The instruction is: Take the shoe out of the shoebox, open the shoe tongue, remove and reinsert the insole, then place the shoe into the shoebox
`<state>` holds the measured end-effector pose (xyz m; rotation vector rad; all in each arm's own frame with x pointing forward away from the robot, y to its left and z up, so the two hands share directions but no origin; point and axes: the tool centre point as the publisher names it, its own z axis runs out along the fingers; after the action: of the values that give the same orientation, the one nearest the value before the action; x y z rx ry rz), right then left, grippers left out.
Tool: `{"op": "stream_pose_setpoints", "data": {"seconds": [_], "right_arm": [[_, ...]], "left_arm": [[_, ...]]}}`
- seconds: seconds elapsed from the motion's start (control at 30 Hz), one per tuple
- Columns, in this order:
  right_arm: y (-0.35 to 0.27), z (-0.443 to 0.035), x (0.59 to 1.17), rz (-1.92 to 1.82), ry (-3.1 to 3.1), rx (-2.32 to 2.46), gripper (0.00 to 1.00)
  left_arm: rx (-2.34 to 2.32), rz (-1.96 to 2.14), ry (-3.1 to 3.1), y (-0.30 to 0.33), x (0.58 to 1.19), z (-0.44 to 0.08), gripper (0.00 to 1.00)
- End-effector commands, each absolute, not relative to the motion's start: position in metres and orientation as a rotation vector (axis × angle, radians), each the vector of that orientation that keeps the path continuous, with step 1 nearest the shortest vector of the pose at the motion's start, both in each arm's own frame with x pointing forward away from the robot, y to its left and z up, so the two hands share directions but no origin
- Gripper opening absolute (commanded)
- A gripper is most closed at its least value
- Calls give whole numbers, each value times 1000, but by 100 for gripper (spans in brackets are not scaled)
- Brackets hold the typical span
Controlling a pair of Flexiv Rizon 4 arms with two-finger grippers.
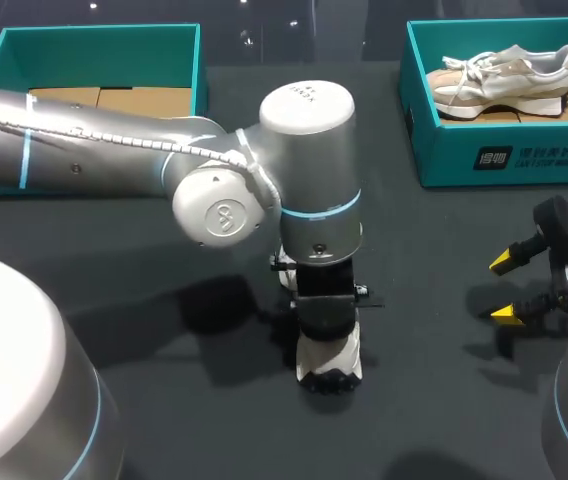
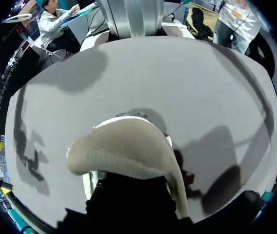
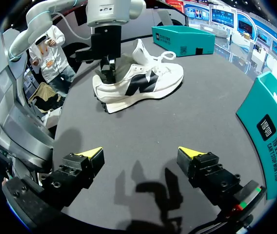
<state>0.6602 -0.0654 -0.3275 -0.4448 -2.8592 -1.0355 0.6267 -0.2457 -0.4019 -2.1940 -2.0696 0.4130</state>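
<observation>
A white shoe with black side marks (image 3: 143, 80) stands on the dark table, mid-table. In the head view only its heel (image 1: 329, 365) shows below my left arm. My left gripper (image 3: 106, 75) comes straight down onto the heel and is shut on the insole. In the left wrist view the bent beige insole (image 2: 128, 151) fills the space just ahead of the gripper, whose fingers are hidden. My right gripper (image 1: 509, 288) hovers open near the table's right side, well apart from the shoe, with nothing between its yellow fingertips (image 3: 92, 153).
A teal shoebox (image 1: 504, 160) at the back right holds another pale shoe (image 1: 504, 75). A second teal box (image 1: 94, 45) at the back left shows cardboard inside. Bare dark table lies between the shoe and my right gripper.
</observation>
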Motion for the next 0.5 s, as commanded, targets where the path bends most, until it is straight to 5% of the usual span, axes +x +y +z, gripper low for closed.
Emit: {"op": "stream_pose_setpoints", "data": {"seconds": [0.03, 0.5], "right_arm": [[-65, -327, 658, -1032, -2864, -447, 100], [-65, -327, 658, -1032, -2864, -447, 100]], "left_arm": [[-2177, 324, -2089, -255, 634, -421, 0], [-2178, 251, -2279, -232, 667, -386, 0]]}}
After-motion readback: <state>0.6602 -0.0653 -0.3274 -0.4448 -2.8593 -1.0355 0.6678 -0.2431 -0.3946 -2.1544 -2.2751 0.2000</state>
